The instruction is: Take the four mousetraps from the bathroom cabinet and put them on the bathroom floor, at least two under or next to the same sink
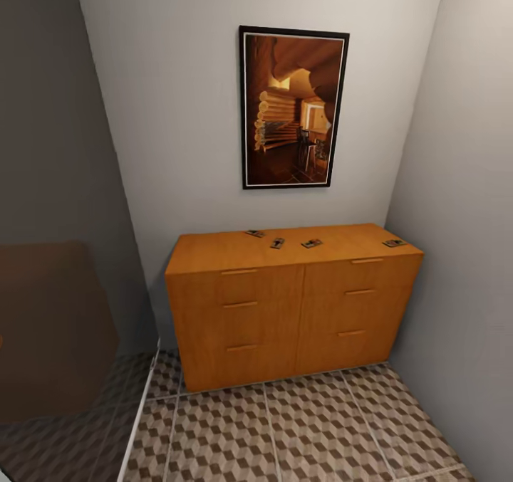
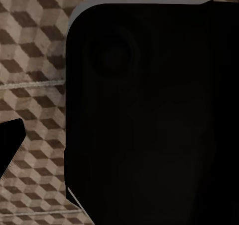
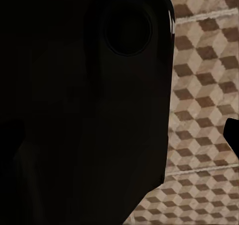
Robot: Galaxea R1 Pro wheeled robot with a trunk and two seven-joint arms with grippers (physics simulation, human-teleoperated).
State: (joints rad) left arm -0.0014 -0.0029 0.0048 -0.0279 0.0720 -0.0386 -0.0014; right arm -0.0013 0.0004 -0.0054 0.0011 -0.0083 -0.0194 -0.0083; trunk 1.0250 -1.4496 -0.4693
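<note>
Several small dark mousetraps lie on the smooth top of the orange-brown cabinet point(image 1: 285, 311), which stands against the back wall in the head view. One mousetrap point(image 1: 255, 233) is furthest back, two more point(image 1: 277, 243) point(image 1: 311, 243) lie near the middle, and another point(image 1: 393, 243) sits at the right end. The drawers are closed. The cube-patterned bathroom floor point(image 1: 299, 432) stretches in front of the cabinet and also shows in both wrist views point(image 2: 35, 85) point(image 3: 204, 100). A dark tip point(image 2: 10, 140) pokes into the left wrist view and another point(image 3: 232, 135) into the right. The sink is out of view.
A framed picture point(image 1: 293, 108) hangs above the cabinet. A grey wall point(image 1: 463, 254) runs close along the right. At the left stands a dark panel point(image 1: 50, 254) with a white strip point(image 1: 142, 411) at its foot. A black part of the robot point(image 2: 149, 110) point(image 3: 84, 105) blocks much of each wrist view.
</note>
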